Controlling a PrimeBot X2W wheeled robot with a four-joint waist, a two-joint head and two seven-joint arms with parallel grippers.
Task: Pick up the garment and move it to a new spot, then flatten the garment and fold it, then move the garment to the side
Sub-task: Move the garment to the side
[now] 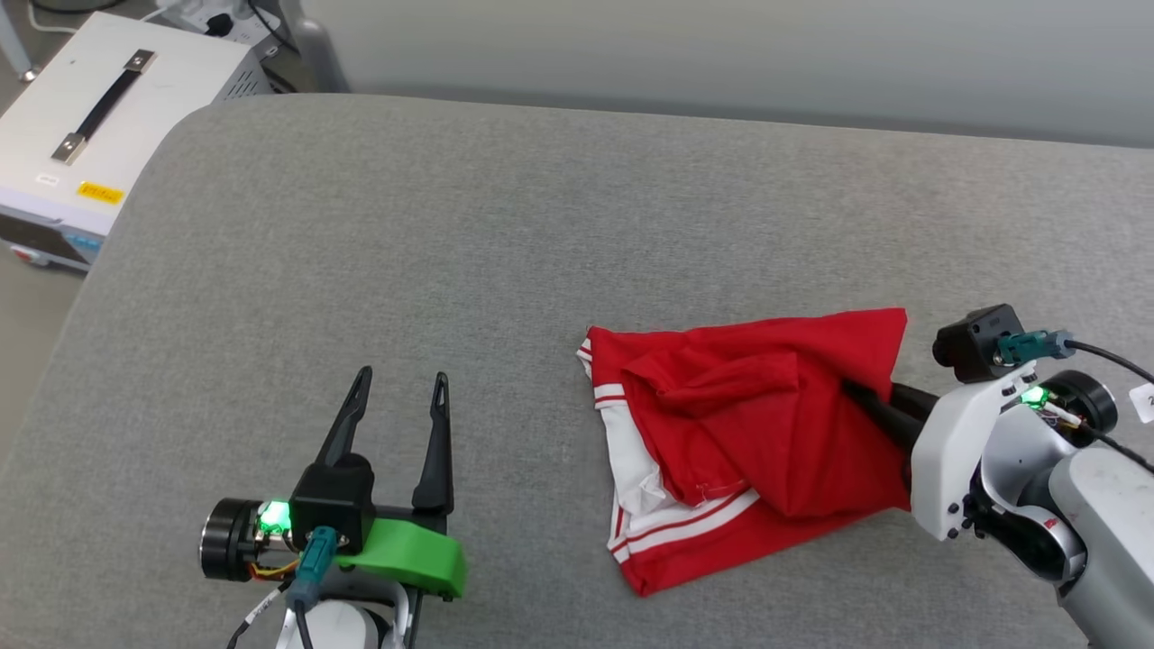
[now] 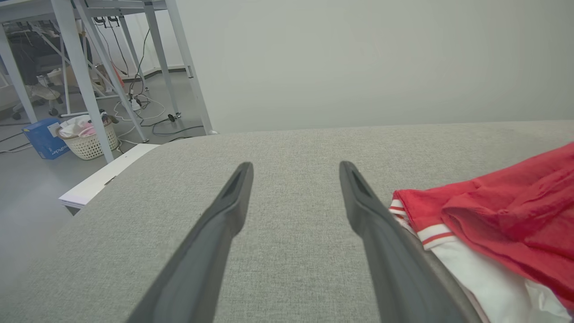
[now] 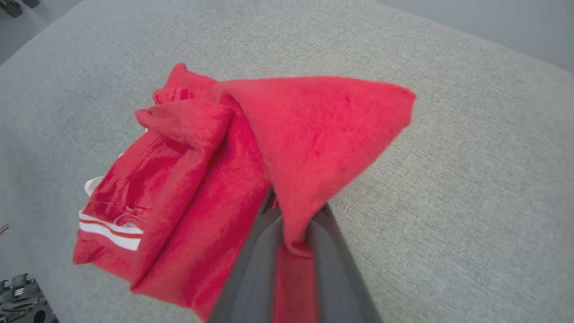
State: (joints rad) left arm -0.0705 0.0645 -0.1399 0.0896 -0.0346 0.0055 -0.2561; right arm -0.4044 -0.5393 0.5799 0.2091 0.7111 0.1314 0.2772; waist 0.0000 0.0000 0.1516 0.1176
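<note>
A: How many garments are there?

B: One garment (image 1: 748, 433), a red shirt. It lies in a bunched heap on the grey padded surface (image 1: 451, 225), in the right half and nearer the near edge than the far one. One white sleeve (image 1: 631, 460) shows on the heap's left side, with red-and-white striped trim along the edges.

A: And the grippers?

B: There are two, each with two dark fingers. The left gripper (image 1: 397, 397) sits over the surface by the near edge, left of the garment and apart from it. Its fingers (image 2: 233, 202) are spread wide with bare grey cloth between them, and they hold nothing.

A: The right one?

B: The right gripper (image 3: 296, 211) comes in from the right edge, and in the head view its tips are buried under the red fabric. In the right wrist view its two fingers (image 3: 251, 269) are drawn close together with a fold of the garment pinched between them. One red corner (image 3: 341, 116) stands up in a peak above the grip, while the rest of the shirt rests on the surface.

A: Anything else around?

B: One white case (image 1: 99, 117) with a black handle stands off the far left corner. In the left wrist view, one pale basket (image 2: 87, 139) and one blue box (image 2: 42, 141) are on the floor beyond it.
</note>
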